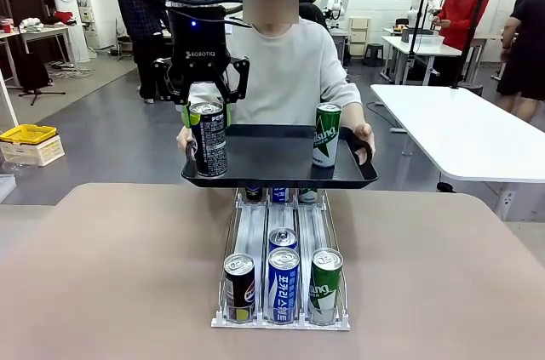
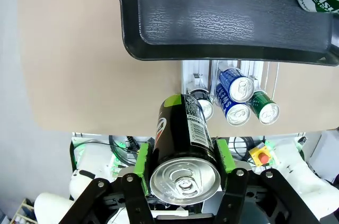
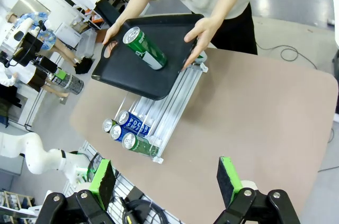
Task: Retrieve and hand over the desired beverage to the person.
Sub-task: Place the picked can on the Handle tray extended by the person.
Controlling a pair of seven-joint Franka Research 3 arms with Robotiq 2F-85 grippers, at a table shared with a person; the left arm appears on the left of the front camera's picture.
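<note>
My left gripper [image 1: 207, 117] is shut on a black can [image 1: 209, 140], upright and held in the air by the left front edge of the black tray [image 1: 281, 174]. In the left wrist view the green pads [image 2: 142, 161] clamp the black can [image 2: 183, 139], which hangs just short of the tray's rim [image 2: 159, 54]. The person [image 1: 289, 71], in a light sweatshirt, holds the tray with both hands. A green can [image 1: 326, 134] stands on its right side. My right gripper [image 3: 165, 181] hangs open high above the table with nothing between its fingers.
A can rack [image 1: 281, 319] lies in the middle of the tan table [image 1: 111, 275], with black, blue and green cans in its three lanes. A white table [image 1: 460, 130] stands at the right. Other people work at benches far behind.
</note>
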